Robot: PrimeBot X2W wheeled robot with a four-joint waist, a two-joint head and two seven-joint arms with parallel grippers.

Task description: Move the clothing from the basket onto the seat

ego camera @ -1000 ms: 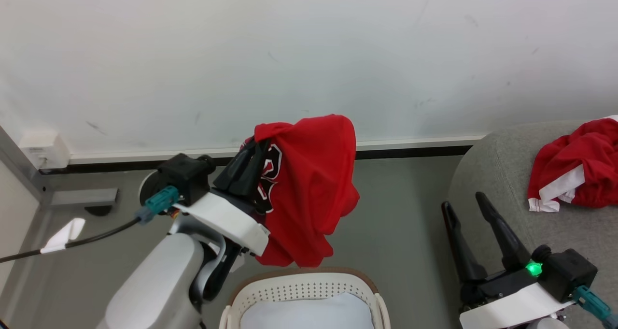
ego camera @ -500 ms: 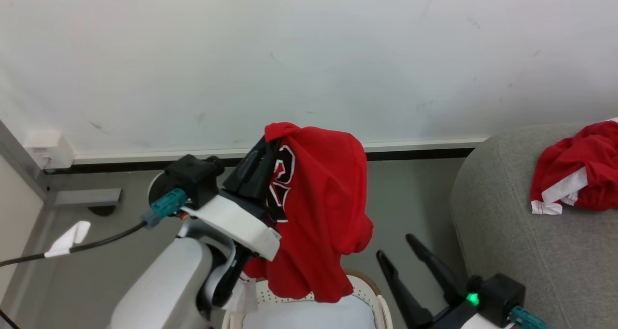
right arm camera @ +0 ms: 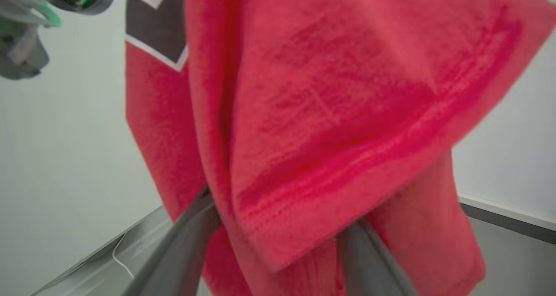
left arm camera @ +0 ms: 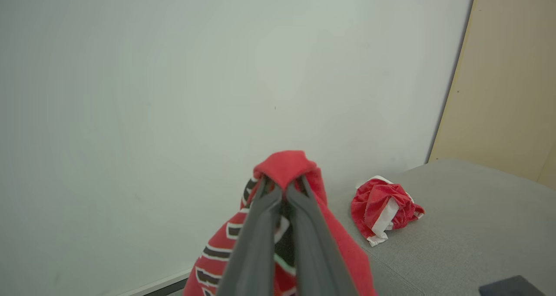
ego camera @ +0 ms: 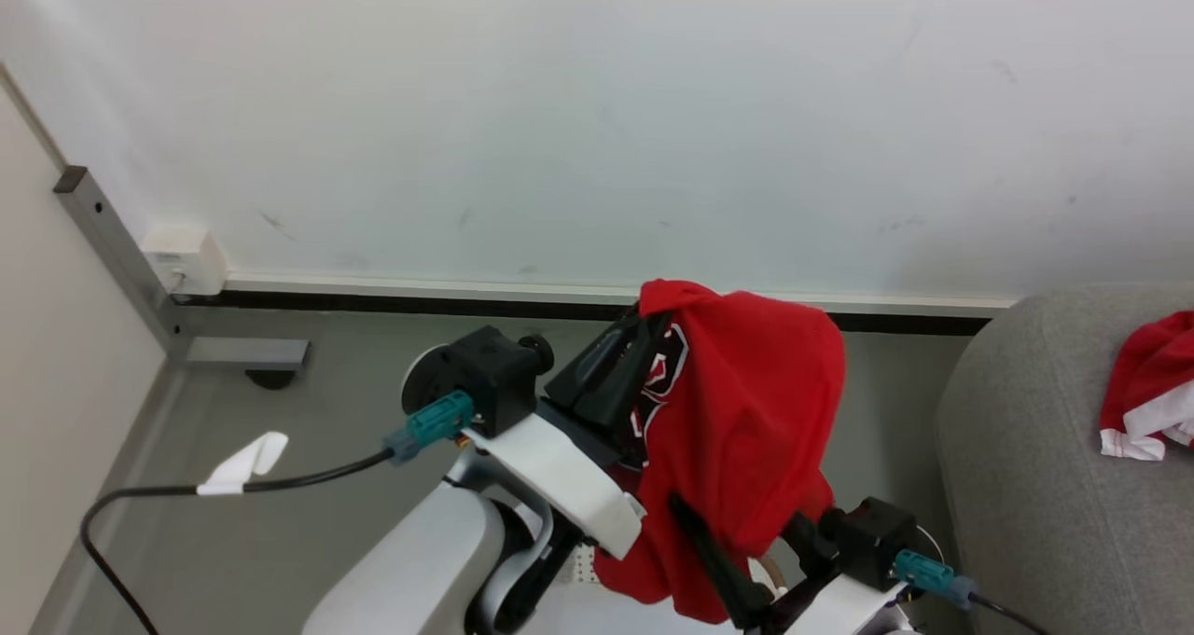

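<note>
Jaws of the left gripper (left arm camera: 284, 191) are clamped shut on a fold of the red jersey (ego camera: 746, 402), which hangs from them in the air, its black-and-white lettering beside the fingers. Below, the right gripper (right arm camera: 280, 211) has its jaws spread wide, the jersey's hem drooping between them. Under the hem a sliver of the basket (ego camera: 585, 568) shows. Right of both jaws, well apart, a second red-and-white garment (left arm camera: 382, 209) lies on the grey seat (left arm camera: 469, 235).
</note>
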